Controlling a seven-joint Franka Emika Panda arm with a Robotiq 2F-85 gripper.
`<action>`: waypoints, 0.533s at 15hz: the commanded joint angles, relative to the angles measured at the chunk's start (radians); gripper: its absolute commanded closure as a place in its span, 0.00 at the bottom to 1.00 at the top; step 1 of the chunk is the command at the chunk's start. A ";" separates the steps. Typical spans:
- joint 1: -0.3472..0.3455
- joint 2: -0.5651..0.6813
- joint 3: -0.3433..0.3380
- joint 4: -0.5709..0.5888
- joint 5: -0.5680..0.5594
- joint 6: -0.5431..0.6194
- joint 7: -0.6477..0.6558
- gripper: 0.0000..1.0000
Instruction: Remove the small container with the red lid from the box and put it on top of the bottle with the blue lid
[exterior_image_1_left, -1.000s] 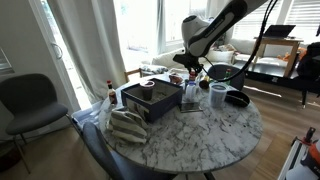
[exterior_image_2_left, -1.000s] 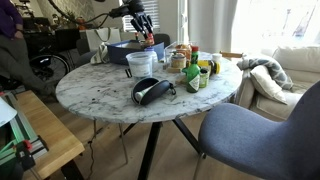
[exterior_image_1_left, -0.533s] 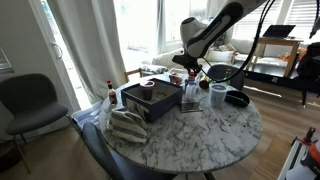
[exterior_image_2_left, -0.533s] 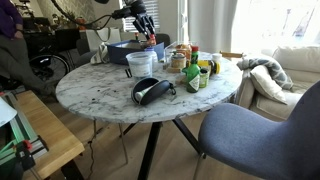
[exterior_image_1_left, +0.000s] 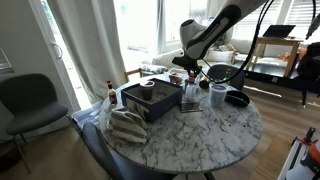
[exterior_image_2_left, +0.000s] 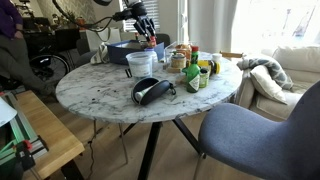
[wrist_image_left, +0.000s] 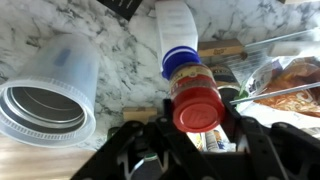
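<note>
**Red-lid container held over blue-lid bottle**

The round white marble surface (exterior_image_1_left: 200, 135) is crowded. The white plastic bottle with the blue lid (wrist_image_left: 176, 28) stands on it. The small red-lidded container (wrist_image_left: 197, 108) hangs just over that lid; I can't tell if they touch. It looks light, rigid and slick, so a side grip suits it. The end effector (exterior_image_1_left: 190, 77) is clamped on its sides, fingers narrowly apart.

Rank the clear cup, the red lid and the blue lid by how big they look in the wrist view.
1. clear cup, clearly largest.
2. red lid of the small container; it sits nearest the camera, which inflates it.
3. blue lid, slightly smaller-looking; the lids' true order is unsure.
</note>
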 joint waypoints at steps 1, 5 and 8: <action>0.021 0.009 -0.017 0.002 -0.003 -0.002 0.024 0.76; 0.029 0.004 -0.017 -0.001 -0.007 -0.010 0.030 0.76; 0.050 -0.006 -0.030 -0.007 -0.044 -0.027 0.072 0.76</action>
